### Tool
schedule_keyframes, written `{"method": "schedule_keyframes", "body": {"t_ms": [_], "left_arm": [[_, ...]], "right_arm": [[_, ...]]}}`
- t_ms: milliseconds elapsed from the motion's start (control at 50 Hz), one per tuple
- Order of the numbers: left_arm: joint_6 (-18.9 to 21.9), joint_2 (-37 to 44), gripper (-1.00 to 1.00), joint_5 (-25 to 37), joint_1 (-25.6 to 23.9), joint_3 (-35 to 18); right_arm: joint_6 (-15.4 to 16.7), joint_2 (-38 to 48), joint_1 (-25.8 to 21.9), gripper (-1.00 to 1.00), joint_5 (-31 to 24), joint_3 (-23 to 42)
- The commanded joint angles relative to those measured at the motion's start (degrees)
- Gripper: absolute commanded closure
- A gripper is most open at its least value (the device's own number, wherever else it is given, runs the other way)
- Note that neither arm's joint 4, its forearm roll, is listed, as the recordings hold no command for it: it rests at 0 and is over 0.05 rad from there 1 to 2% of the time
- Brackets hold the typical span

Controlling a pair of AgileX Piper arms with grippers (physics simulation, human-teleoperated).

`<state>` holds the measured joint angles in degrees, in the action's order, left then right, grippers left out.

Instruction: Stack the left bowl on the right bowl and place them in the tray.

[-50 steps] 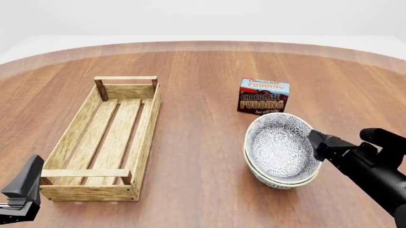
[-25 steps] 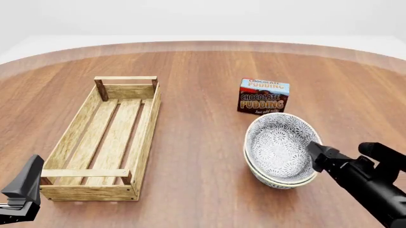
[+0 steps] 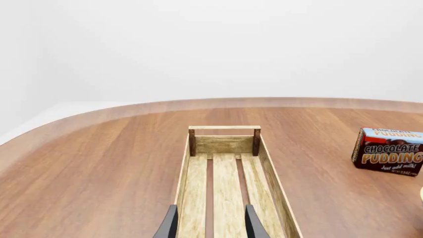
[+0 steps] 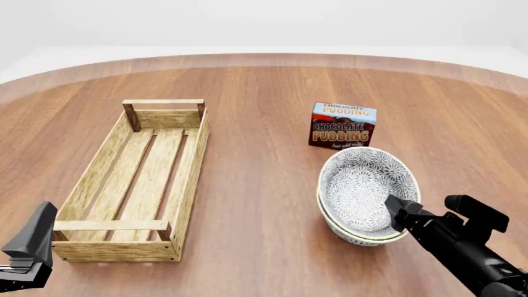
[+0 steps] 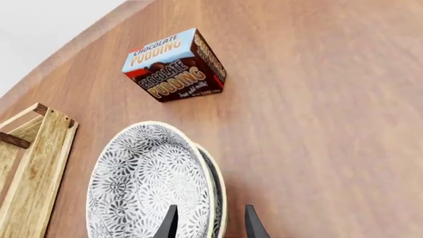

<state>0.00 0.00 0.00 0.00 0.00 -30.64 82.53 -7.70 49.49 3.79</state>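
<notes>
Two speckled white bowls, left bowl (image 4: pixel 363 185) nested in right bowl (image 4: pixel 357 230), sit at 6 o'clock from brown chocolate pudding box (image 4: pixel 343 126). Right gripper (image 4: pixel 429 213) straddles their rim, fingers parted, seemingly not clenched. Left gripper (image 3: pixel 209 229), fingers spread, hangs short of the long light-wood slatted tray (image 4: pixel 111 179).

Simulated tabletop (image 4: pixel 264 86) (blank white backdrop)

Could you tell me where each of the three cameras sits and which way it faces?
Front view: above the arms' side, looking forward and down at the tray, stacked bowls and pudding box; both arms show.
Left wrist view: behind the left gripper, looking along the tray; its fingers show.
Right wrist view: behind the right gripper, over the stacked bowls; its fingers show.
All three share the pudding box.
</notes>
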Motion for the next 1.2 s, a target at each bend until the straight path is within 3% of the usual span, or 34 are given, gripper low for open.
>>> {"method": "schedule_keyframes", "body": {"t_ms": [20, 180, 200, 240, 380, 580, 980, 1200], "left_arm": [[0.00, 0.00, -1.00, 0.00, 0.00, 0.00], [0.00, 0.00, -1.00, 0.00, 0.00, 0.00], [0.00, 0.00, -1.00, 0.00, 0.00, 0.00], [0.00, 0.00, -1.00, 0.00, 0.00, 0.00], [0.00, 0.00, -1.00, 0.00, 0.00, 0.00], [0.00, 0.00, -1.00, 0.00, 0.00, 0.00], [0.00, 0.00, -1.00, 0.00, 0.00, 0.00], [0.00, 0.00, -1.00, 0.00, 0.00, 0.00]], "right_arm": [[-0.83, 5.74, -1.24, -1.00, 5.50, -0.44], [-1.58, 12.10, -2.13, -1.00, 11.54, -0.66], [-1.70, 12.40, -2.39, 1.00, 11.86, -0.72], [-1.86, 13.50, -4.26, 1.00, 12.93, -0.86], [-1.80, 8.82, -3.83, 1.00, 8.91, -0.29], [-1.80, 7.31, -2.83, 1.00, 8.40, -0.62], [-0.18, -20.18, -1.72, 1.00, -18.33, 5.31], [1.35, -23.80, -5.20, 1.00, -28.05, 14.43]]}}
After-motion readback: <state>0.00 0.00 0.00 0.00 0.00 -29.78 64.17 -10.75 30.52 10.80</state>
